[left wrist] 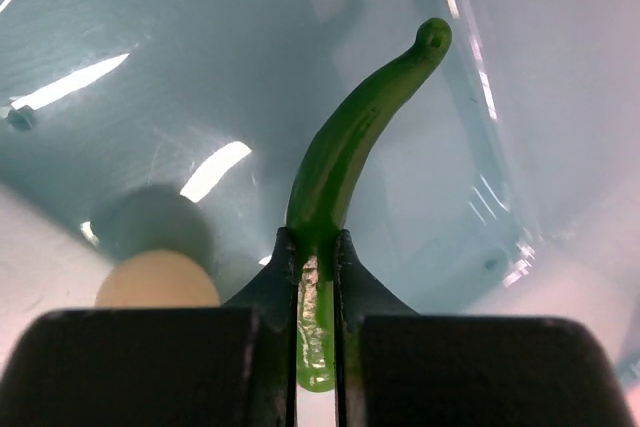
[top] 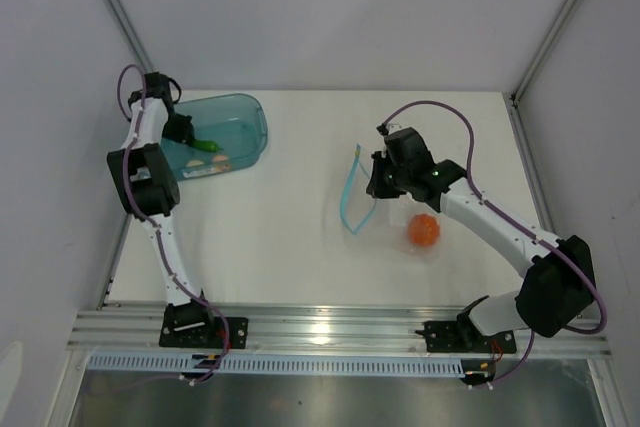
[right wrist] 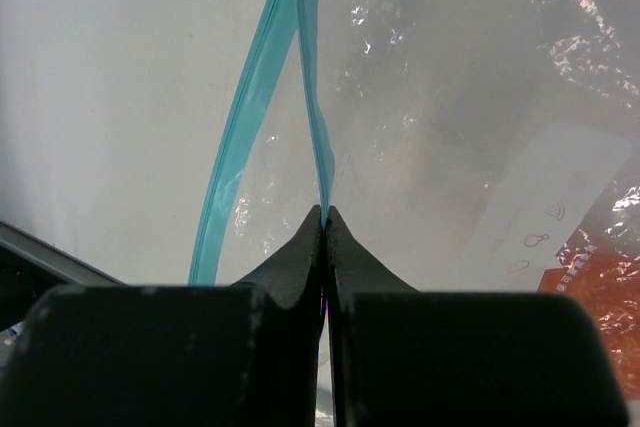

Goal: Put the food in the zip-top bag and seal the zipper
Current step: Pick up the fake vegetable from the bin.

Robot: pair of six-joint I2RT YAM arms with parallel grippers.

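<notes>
My left gripper point(left wrist: 316, 247) is shut on the slim green vegetable point(left wrist: 350, 142), inside the teal tub point(top: 235, 117) at the back left. The vegetable point(top: 206, 146) also shows in the top view, by the left gripper point(top: 183, 133). The cream egg-like lump point(left wrist: 157, 280) lies in the tub to the left of my fingers. My right gripper point(right wrist: 324, 215) is shut on one lip of the zip-top bag point(right wrist: 450, 127), on its light-blue zipper point(right wrist: 314, 97), holding the mouth open. In the top view the zipper point(top: 350, 192) stands up left of the right gripper point(top: 382, 179). The orange fruit point(top: 424, 230) lies inside the bag.
The tub's wall point(left wrist: 470, 137) curves round the vegetable on the right. White enclosure walls stand on the left, back and right. A metal rail point(top: 330, 325) runs along the table's near edge between the arm bases.
</notes>
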